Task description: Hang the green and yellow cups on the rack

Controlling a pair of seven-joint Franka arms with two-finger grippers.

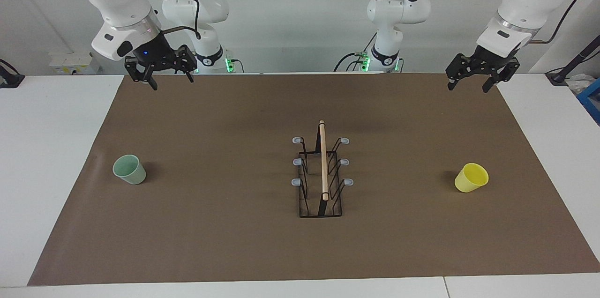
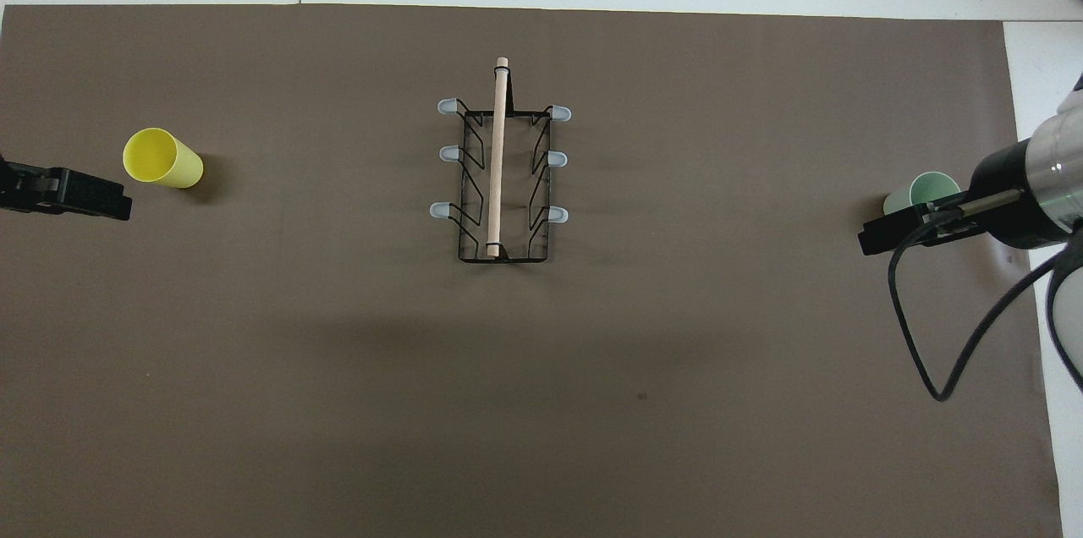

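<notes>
Here, both pincers raised, jaws apart: left pincer [image 1: 470,85] above yellow cup [image 1: 471,177], right pincer [image 1: 171,81] above green cup [image 1: 129,169].

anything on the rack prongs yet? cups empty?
Nothing hangs on the rack: all six grey-tipped prongs are bare. The green cup and the yellow cup stand on the brown mat, mouths up, with nothing showing inside; their very bottoms are hidden by their walls.

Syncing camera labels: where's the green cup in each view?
Facing view: green cup stands on the brown mat at the picture's left, toward the right arm's end.
Overhead view: green cup at the picture's right edge, partly covered by the raised right tool.
Shared landmark: the rack at mid-table, level with the cup.
</notes>
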